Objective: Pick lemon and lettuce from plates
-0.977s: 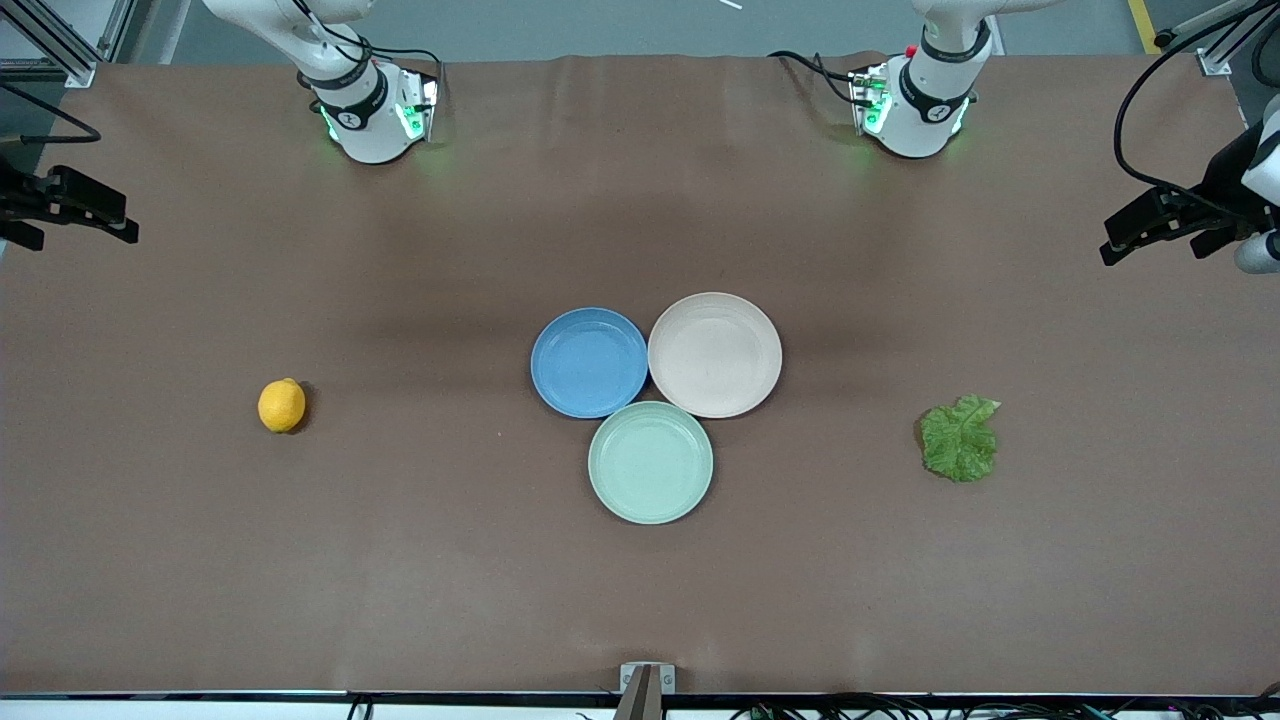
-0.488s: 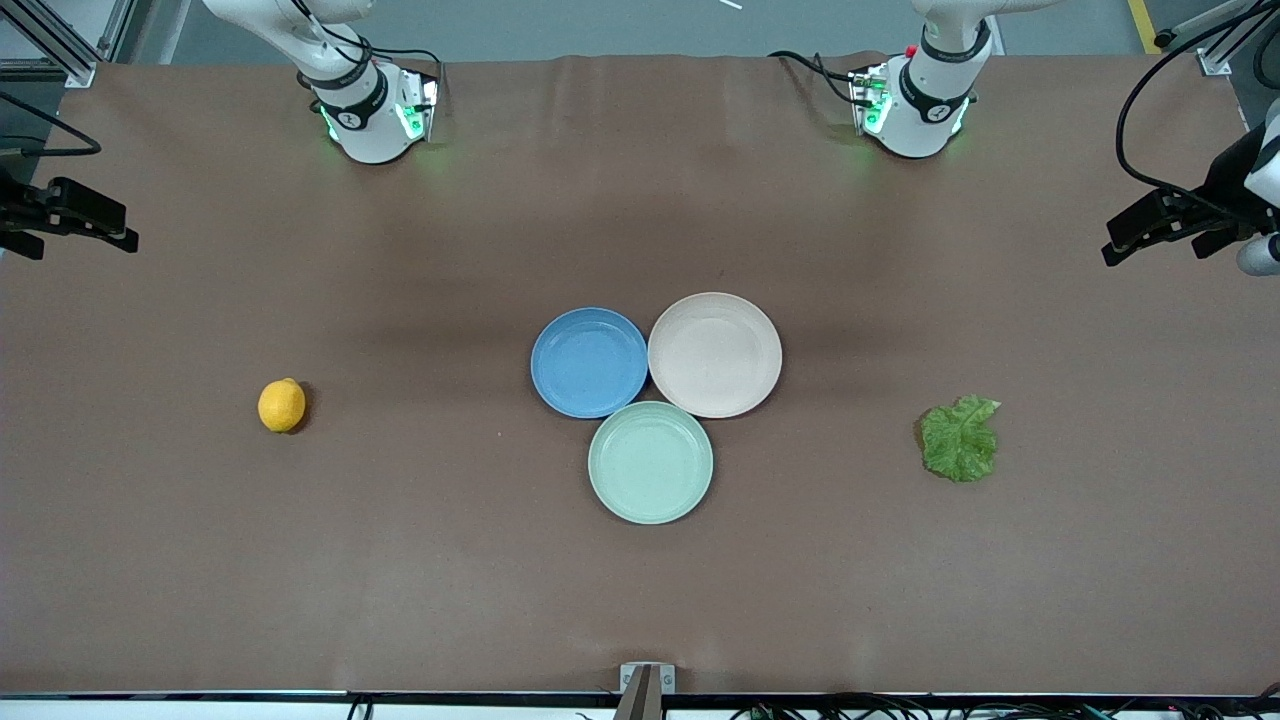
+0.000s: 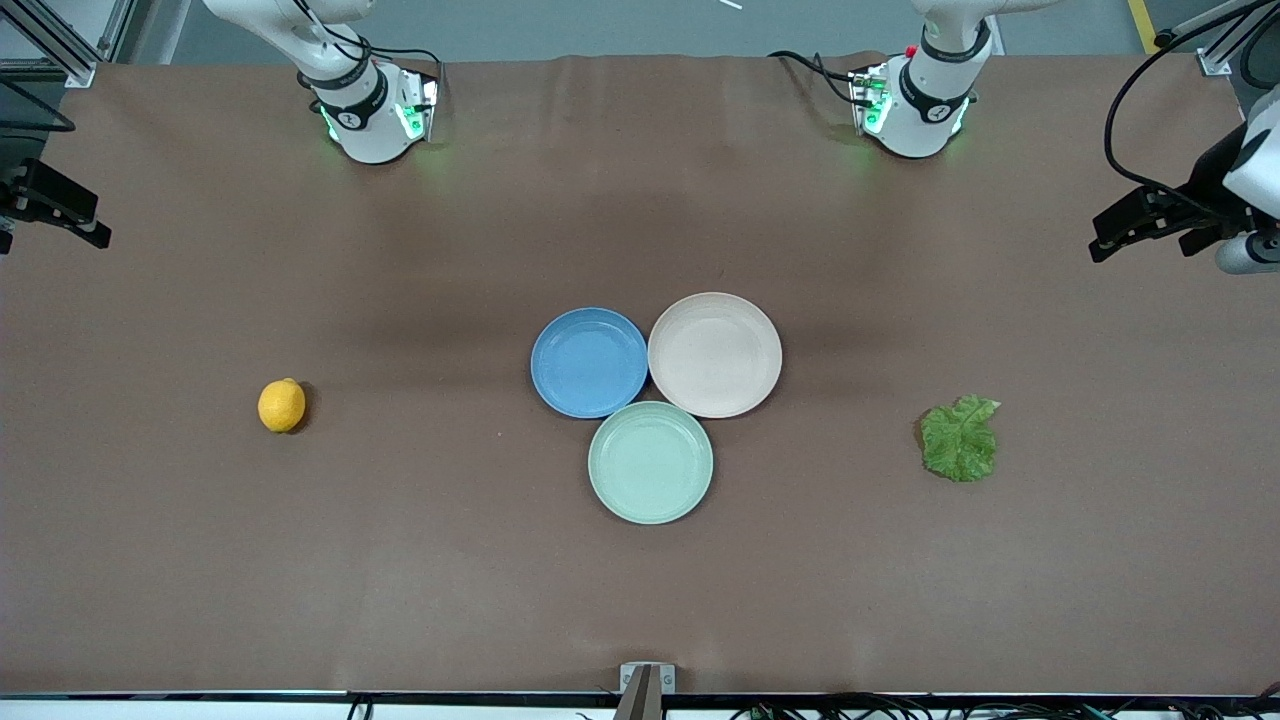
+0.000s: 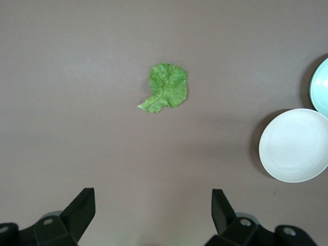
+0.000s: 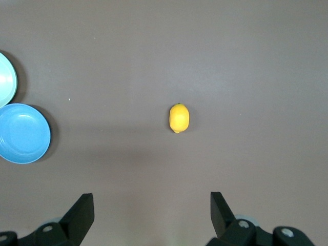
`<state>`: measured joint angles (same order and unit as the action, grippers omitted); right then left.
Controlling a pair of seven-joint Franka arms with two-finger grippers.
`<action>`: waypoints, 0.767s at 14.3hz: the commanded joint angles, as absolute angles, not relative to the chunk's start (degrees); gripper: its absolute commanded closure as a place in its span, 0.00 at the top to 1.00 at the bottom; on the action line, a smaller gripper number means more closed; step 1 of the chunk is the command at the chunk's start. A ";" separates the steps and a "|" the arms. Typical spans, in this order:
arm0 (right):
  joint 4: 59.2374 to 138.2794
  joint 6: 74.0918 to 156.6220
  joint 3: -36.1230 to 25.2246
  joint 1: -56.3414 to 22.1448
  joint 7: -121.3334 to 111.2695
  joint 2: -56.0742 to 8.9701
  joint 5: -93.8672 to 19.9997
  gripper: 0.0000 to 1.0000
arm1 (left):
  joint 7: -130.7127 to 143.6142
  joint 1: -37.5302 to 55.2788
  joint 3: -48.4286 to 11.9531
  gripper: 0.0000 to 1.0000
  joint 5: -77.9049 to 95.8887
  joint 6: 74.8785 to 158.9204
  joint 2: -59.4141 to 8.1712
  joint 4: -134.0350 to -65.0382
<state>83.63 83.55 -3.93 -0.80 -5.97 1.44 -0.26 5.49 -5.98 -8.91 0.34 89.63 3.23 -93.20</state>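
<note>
The lemon (image 3: 282, 405) lies on the bare table toward the right arm's end, also in the right wrist view (image 5: 179, 118). The lettuce (image 3: 959, 438) lies flat on the table toward the left arm's end, also in the left wrist view (image 4: 166, 94). The blue plate (image 3: 589, 362) and the beige-pink plate (image 3: 715, 354) sit side by side at mid-table, both empty. My left gripper (image 3: 1125, 228) hangs open and empty high over the table's edge at its end (image 4: 152, 205). My right gripper (image 3: 60, 205) hangs open and empty over the table's edge at its own end (image 5: 151, 205).
A pale mint-green plate (image 3: 650, 462) touches both other plates, nearer to the front camera, and is empty. The two arm bases stand along the table's back edge. A small bracket (image 3: 646, 678) sits at the front edge.
My right gripper has drawn outward past the table's edge. My left gripper has shifted slightly. The lemon, lettuce and plates have not moved.
</note>
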 commanded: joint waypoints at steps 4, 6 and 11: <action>88.16 84.55 -3.43 -0.26 -5.98 5.54 -0.53 1.00 | 5.54 -6.24 -10.46 1.00 0.62 89.30 4.57 -93.61; 87.46 84.20 -3.34 -0.44 -5.98 5.28 0.08 1.00 | 5.54 -6.24 -10.46 1.00 0.53 89.56 4.31 -93.43; 78.57 76.20 -3.34 -0.53 -6.06 -0.97 0.35 1.00 | 4.83 -6.50 -9.49 1.00 0.44 89.03 4.40 -92.03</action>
<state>82.39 78.26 -3.73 -0.73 -5.99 1.60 -0.25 5.62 -6.21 -9.88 0.34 89.65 3.71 -92.79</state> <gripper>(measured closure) 0.000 0.000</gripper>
